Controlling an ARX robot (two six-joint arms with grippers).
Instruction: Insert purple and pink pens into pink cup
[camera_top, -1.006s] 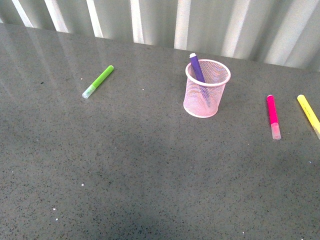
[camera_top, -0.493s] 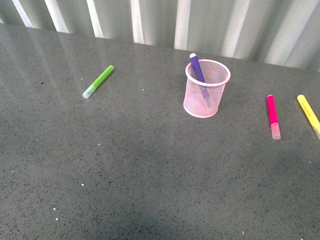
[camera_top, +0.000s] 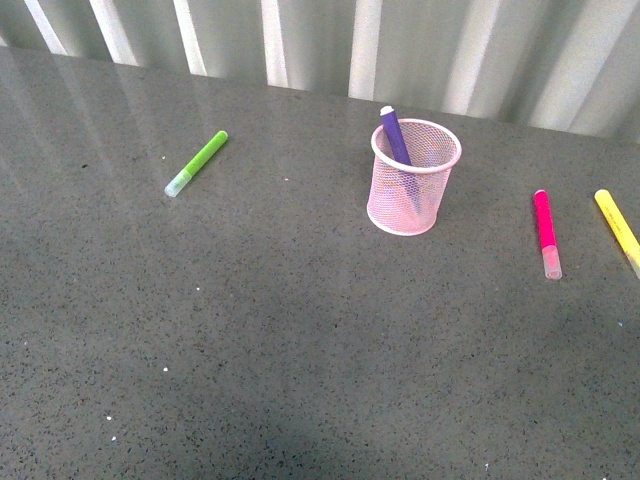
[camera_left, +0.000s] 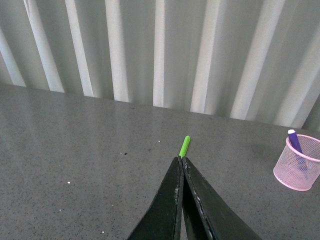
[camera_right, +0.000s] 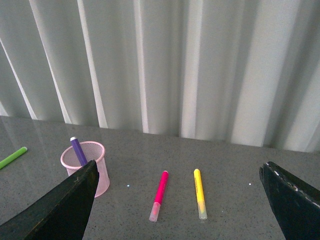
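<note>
Left pincer (camera_left: 180, 161) pressed closed, right pincer (camera_right: 179, 167) spread wide; purple pen (camera_top: 394, 136) stands in pink cup (camera_top: 405, 208).

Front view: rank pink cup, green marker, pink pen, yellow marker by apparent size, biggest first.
1. pink cup: clearly the largest.
2. pink pen and green marker: these look about alike, so no ranking between them.
Unranked: yellow marker. It is cut off by the frame edge, so its full size can't be told.
</note>
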